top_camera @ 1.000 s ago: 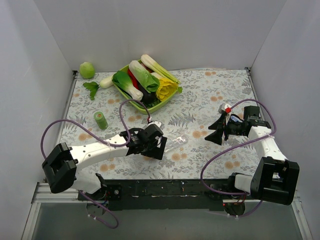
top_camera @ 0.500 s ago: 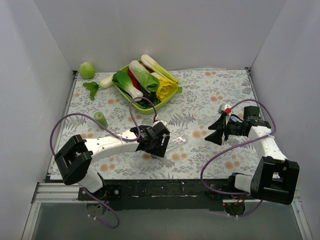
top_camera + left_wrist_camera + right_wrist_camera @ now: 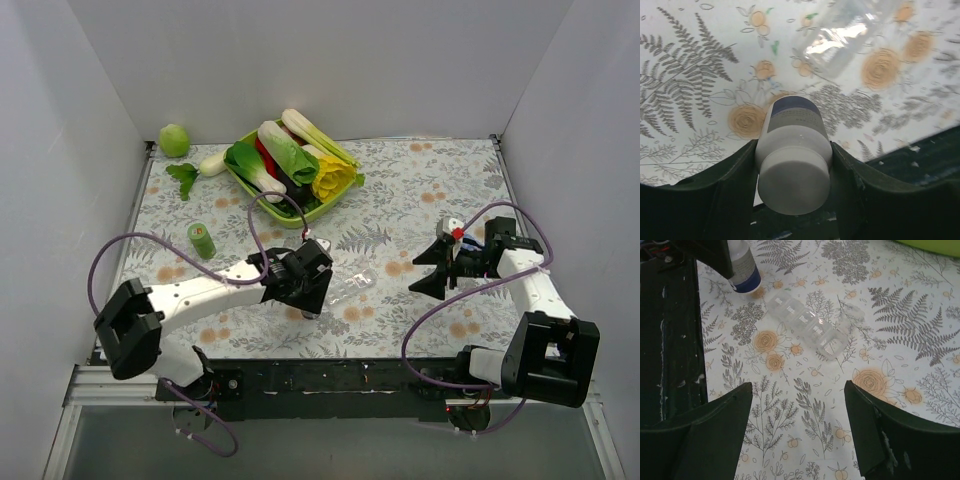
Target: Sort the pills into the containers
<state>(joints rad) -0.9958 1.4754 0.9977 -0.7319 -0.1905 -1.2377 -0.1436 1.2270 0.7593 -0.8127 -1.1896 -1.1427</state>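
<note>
Near front edge of the mat (image 3: 400, 200) | left gripper (image 3: 795, 167) clamps pill bottle (image 3: 792, 150) — organiser strip (image 3: 807, 327) beside | right gripper (image 3: 797, 390) spread open

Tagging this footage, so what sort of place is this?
Likely a robot test booth: white walls box in a floral-covered table, a left arm and right arm are bolted at its near edge, and a green tray holds vegetables.

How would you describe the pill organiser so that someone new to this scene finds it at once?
On the fern-and-flower printed tablecloth, look near the middle, between the two arms. Close to the white pill bottle with the dark blue label lies a narrow, clear plastic pill-organiser strip. Unlike the opaque bottle, it is see-through, flat and split into a row of small square compartments.
</note>
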